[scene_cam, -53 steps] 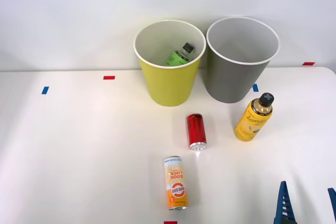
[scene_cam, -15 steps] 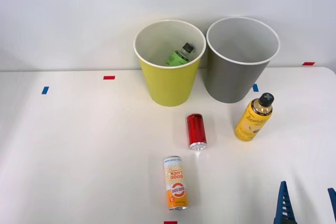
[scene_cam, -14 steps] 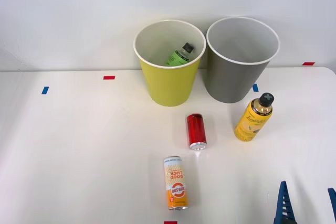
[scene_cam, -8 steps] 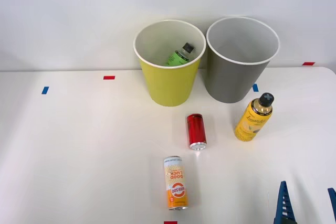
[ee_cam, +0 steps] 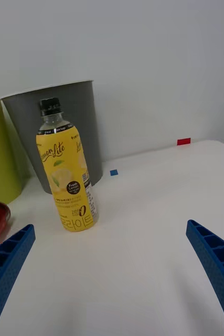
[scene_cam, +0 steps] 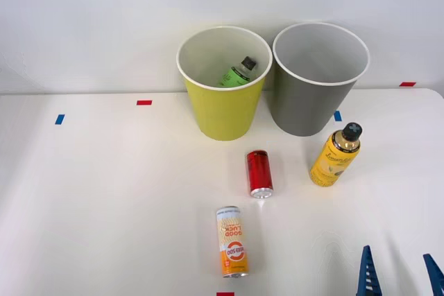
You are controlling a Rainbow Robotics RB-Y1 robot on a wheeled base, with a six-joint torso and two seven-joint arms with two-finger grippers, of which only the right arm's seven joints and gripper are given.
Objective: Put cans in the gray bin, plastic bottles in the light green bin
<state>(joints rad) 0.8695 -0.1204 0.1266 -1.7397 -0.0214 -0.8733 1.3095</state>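
On the white table (scene_cam: 104, 192) two tall round tapered plastic buckets stood side by side at the far edge by the wall, just beside each other: the yellow-green bucket with the white rim (scene_cam: 223, 105) on the left and the gray bucket with the white rim (scene_cam: 316, 95) on the right. Inside the yellow-green one, a small green-labelled bottle with a black cap (scene_cam: 238, 73) leaned against the white inner wall. The gray bucket's inside showed nothing in it. The yellow lemon-label bottle with a black cap (scene_cam: 336, 157) stood upright on the table just in front of the gray bucket, toward its right side; from the wrist camera the same bottle (ee_cam: 67, 169) stood before the gray bucket (ee_cam: 77, 118). The plain red slim can with silver ends (scene_cam: 259, 173) lay on its side in front of the gap between the buckets, near the yellow bottle but apart from it. The orange-and-cream slim can with the "Good Luck" print (scene_cam: 232, 241) lay on its side nearer the robot, apart from the red can. The right gripper (scene_cam: 399, 276) sat at the near right edge of the table, its blue ribbed fingers (ee_cam: 7, 262) spread wide apart and holding nothing, well short of the yellow bottle. Small red and blue tape marks (scene_cam: 143, 102) dotted the far part of the table.
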